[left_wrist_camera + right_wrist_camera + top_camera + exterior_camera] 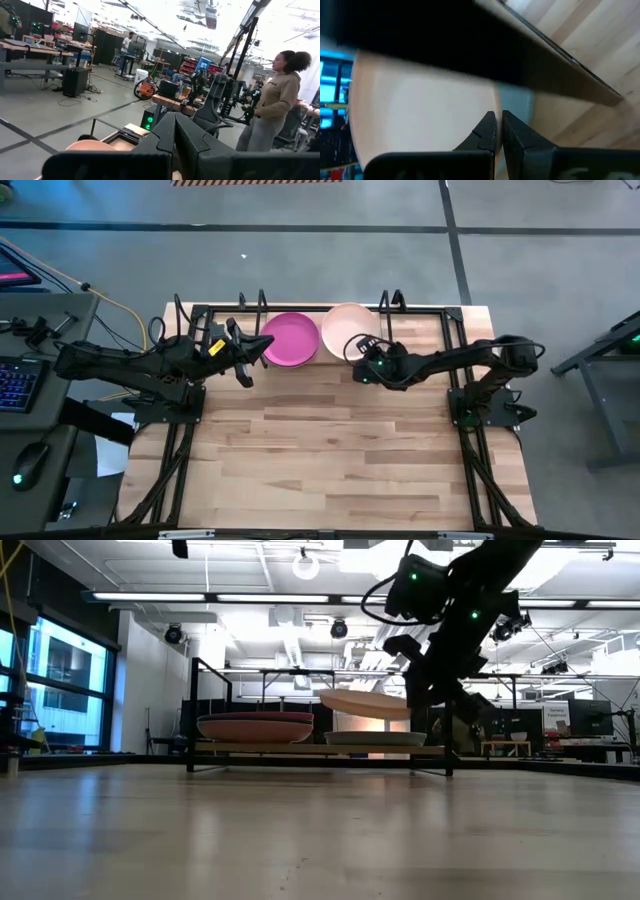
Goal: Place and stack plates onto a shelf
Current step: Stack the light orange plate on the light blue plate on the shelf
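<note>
The right tool (362, 363) is pinching the near rim of the pink plate (347, 328), its two fingers (487, 131) closed on the edge with almost no gap showing in the right wrist view. The plate is hanging tilted above the right half of the shelf (320, 749), not yet resting on it. In the low view it is floating clear above a pale teal plate (375, 738) that is already lying on that half, so the relation that matters is straight down: the held plate is sitting over the teal one, apart from it, and the next move looks like a short drop to stack them. It is round, so no long axis is constraining the drop; only centring over the teal plate counts.

On the shelf's left half, the magenta plate (290, 339) is topping a second pile.

The right arm is reaching from the shelf's right end across to its front edge, wrist tipped down, tool pointing toward the shelf. The left tool (243, 350) is waiting just off the shelf's left end, beside the magenta plate, fingers pressed together on nothing; the right arm is clearly the nearer one for this placement.

The desk (320, 470) in front of the shelf is carrying no further plates.
</note>
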You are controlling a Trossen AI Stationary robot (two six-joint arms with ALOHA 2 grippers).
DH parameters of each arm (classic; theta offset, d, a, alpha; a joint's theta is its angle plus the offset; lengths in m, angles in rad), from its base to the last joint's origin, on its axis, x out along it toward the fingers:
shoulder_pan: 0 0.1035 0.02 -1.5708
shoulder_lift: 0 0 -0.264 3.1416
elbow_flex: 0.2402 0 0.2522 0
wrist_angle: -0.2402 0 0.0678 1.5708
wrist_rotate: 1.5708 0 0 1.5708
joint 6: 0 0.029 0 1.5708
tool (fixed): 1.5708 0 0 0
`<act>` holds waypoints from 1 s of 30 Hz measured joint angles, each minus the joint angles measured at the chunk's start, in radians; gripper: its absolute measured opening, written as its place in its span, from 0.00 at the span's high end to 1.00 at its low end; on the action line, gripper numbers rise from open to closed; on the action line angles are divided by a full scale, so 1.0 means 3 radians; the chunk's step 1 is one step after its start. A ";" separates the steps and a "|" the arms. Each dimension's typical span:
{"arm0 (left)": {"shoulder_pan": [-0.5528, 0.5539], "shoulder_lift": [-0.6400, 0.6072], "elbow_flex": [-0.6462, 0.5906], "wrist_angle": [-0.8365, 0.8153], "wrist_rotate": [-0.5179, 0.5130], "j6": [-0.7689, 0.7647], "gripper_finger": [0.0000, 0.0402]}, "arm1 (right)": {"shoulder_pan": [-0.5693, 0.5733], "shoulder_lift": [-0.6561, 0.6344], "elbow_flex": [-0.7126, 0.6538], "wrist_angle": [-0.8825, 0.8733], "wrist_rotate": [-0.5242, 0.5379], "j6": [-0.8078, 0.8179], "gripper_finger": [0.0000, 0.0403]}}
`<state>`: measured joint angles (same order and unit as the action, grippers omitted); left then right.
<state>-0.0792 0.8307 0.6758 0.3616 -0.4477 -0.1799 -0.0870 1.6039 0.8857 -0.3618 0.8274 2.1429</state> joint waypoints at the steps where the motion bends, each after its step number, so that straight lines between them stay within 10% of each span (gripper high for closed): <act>1: 0.0000 0.0001 0.0000 -0.0002 0.0001 0.0000 1.00 | -0.0022 0.0000 0.0001 0.0002 -0.0001 0.0013 1.00; 15: 0.0000 0.0001 0.0000 0.0001 0.0001 0.0000 1.00 | -0.0219 -0.0005 0.0006 0.0014 -0.0305 -0.0213 0.99; 30: 0.0000 0.0000 0.0000 0.0001 0.0000 0.0003 1.00 | -0.0189 -0.0079 0.0001 0.0060 -0.0345 -0.0337 0.67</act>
<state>-0.0792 0.8307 0.6758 0.3618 -0.4477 -0.1791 -0.1436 1.5802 0.8860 -0.3439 0.7241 2.0419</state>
